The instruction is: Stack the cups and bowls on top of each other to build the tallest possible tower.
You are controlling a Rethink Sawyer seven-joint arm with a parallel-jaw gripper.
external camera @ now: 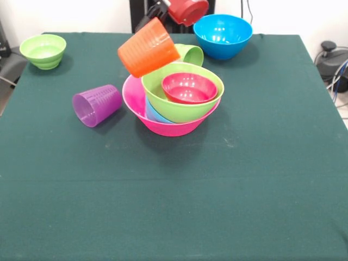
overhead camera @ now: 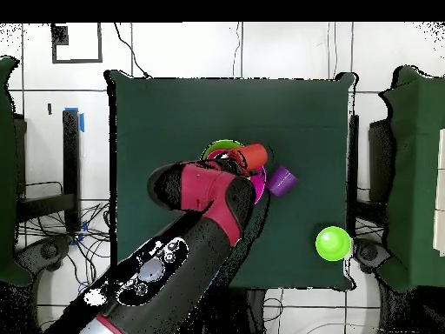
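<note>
Front view gives us the hand [external camera: 157, 12] gripping a tilted ribbed orange plastic cup [external camera: 148, 47] above the big glossy pink plastic bowl [external camera: 166, 122] on the desk [external camera: 228, 179].

arm [overhead camera: 204, 217] hiding blue bowl [external camera: 223, 35] overhead, hand [external camera: 157, 12] still visible

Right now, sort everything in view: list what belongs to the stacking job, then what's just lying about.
Job: orange cup in the gripper; purple cup on its side; light green cup; pink bowl holding light blue bowl, green bowl, red bowl; blue bowl; small green bowl.
Lying about: cables; black round device, both off to the side.
</note>
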